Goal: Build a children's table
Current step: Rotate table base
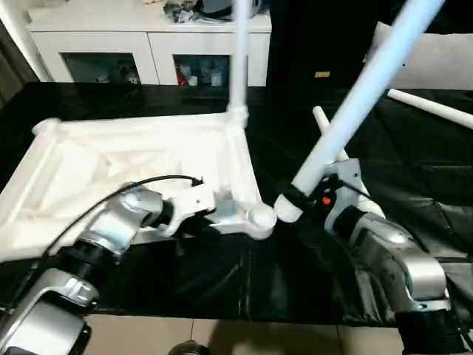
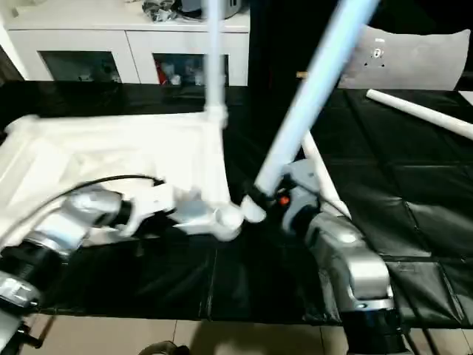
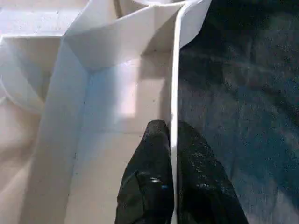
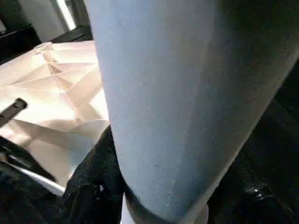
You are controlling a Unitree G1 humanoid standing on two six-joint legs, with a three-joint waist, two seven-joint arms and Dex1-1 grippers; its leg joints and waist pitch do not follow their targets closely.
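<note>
White plastic, ribbed on its upturned underside, the rectangular top of the children's table point(image 1: 126, 166) lies upside down on the black-covered bench point(image 1: 414, 192), with one long round tapered white leg point(image 1: 238, 59) already standing upright in its far corner socket. The left hand point(image 3: 173, 172) is pinched shut on the thin side wall of the top near the near corner socket point(image 1: 260, 216), one finger on each side of the wall, steadying it. The right hand point(image 1: 295, 201) grips a second white leg point(image 1: 362, 92) near its lower end, the leg slanting up and away, its foot just beside that near socket but not yet seated, as far as I can judge. Two more white legs lie loose on the bench, one behind the right hand point(image 1: 323, 122), one further off point(image 1: 429, 107). So roughly one leg of four is done; three are left, then turning the table upright
</note>
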